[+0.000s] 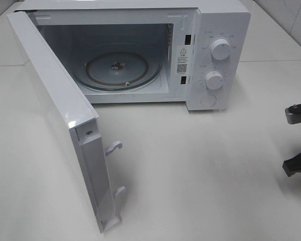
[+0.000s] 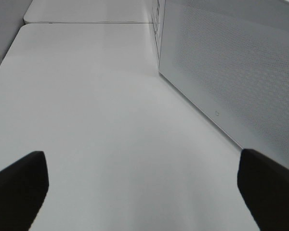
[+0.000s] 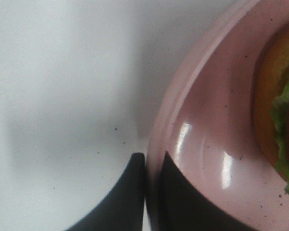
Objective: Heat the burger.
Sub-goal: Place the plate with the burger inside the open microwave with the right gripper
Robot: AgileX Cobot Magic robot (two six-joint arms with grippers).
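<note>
In the right wrist view the burger (image 3: 279,110) shows at the edge of the picture, with its brown bun and green lettuce, sitting on a round pink plate (image 3: 207,120). My right gripper (image 3: 151,166) is shut on the plate's rim, one black finger outside it and one inside. The exterior high view does not show the burger or the plate. It shows only dark parts of the right arm (image 1: 297,163) at its right edge. My left gripper (image 2: 142,163) stands open over bare table beside the microwave door (image 2: 241,72), holding nothing.
A white microwave (image 1: 218,30) stands at the back of the white table (image 1: 200,175). Its door (image 1: 55,110) is swung wide open toward the front left. The glass turntable (image 1: 121,70) inside has nothing on it. Two knobs (image 1: 219,48) sit on the right panel.
</note>
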